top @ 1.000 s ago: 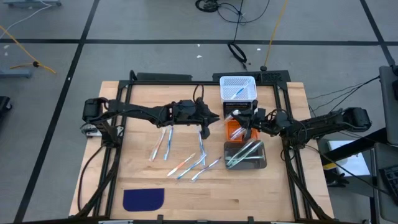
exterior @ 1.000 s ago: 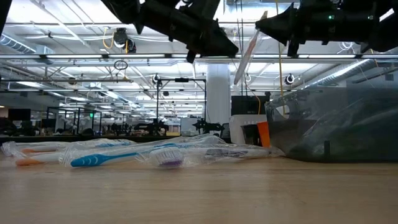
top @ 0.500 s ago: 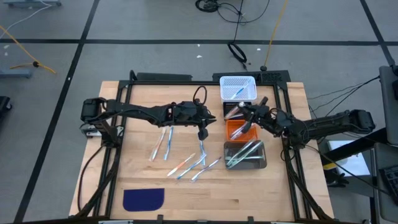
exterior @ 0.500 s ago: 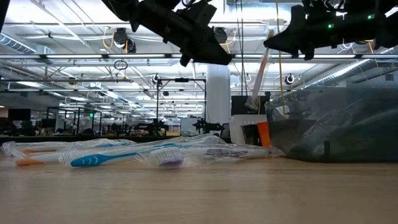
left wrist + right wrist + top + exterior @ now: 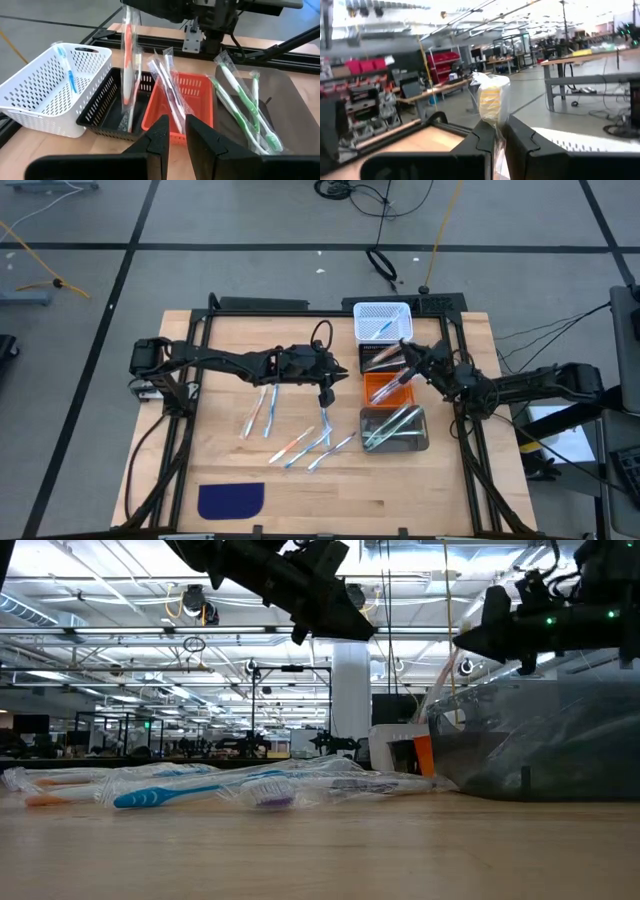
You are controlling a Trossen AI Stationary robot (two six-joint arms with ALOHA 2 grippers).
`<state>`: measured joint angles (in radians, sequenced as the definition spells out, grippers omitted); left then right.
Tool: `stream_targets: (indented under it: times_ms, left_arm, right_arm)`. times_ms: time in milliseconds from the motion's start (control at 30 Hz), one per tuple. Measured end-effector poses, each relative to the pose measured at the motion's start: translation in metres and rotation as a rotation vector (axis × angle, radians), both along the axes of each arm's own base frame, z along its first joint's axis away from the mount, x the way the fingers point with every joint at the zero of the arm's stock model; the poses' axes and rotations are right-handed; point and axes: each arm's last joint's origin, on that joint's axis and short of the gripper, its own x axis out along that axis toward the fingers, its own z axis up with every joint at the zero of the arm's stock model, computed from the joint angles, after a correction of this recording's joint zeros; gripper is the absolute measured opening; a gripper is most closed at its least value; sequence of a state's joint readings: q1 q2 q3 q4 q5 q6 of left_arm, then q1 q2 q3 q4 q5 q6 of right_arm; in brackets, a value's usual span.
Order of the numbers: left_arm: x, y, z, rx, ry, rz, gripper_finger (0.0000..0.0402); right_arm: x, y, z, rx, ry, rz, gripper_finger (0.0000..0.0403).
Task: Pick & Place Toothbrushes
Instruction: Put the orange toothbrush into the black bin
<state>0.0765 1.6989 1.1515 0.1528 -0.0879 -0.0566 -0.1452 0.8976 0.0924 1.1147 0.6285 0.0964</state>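
My right gripper (image 5: pixel 403 368) is above the row of baskets at the table's right, shut on a wrapped toothbrush with an orange-red handle (image 5: pixel 127 60). My left gripper (image 5: pixel 325 396) hangs over the table's middle, above several wrapped toothbrushes (image 5: pixel 318 442) lying flat on the wood. Its fingers (image 5: pixel 159 142) stand a little apart with nothing between them. A blue toothbrush (image 5: pixel 70 75) lies in the white basket (image 5: pixel 383 322). Others lean in the orange basket (image 5: pixel 195 90), and green ones (image 5: pixel 240 115) rest in the dark bin (image 5: pixel 396 430). My right gripper pinches the wrapped toothbrush between its two fingers near the upper end (image 5: pixel 494 120), and a short piece with a yellowish head stands above them. The fingers come about level from the table's right and lie across the brush. It hangs nearly upright, its lower end (image 5: pixel 125 122) down in the black basket.
The white, black (image 5: pixel 372 358) and orange baskets and the dark bin stand in a row from far to near at the right. A dark blue cloth patch (image 5: pixel 231 500) lies near the front left. A black frame runs around the table.
My right gripper has sunk and drawn back toward the table's right edge, tipping its fingers upward. The toothbrush it holds has come from a slant high above the baskets to nearly upright, its lower end lowered among them.
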Motion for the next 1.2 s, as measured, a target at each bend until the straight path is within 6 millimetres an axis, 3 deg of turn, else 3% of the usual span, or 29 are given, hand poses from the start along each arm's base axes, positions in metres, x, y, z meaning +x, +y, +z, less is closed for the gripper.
stream_targets:
  times_ms: [167,1033,1200]
  left_arm:
    - [0.001,0.0,0.002,0.002,-0.021,0.0,0.0063]
    - [0.002,0.0,0.005,0.001,-0.054,0.002,0.0063]
    - [0.002,0.0,0.005,0.001,-0.053,0.002,0.0063]
  right_arm:
    - [-0.002,-0.007,-0.005,0.059,-0.051,-0.029,0.001]
    - [0.012,-0.021,-0.035,0.141,0.078,-0.049,0.0011]
    - [0.014,-0.022,-0.035,0.125,0.104,-0.052,0.0063]
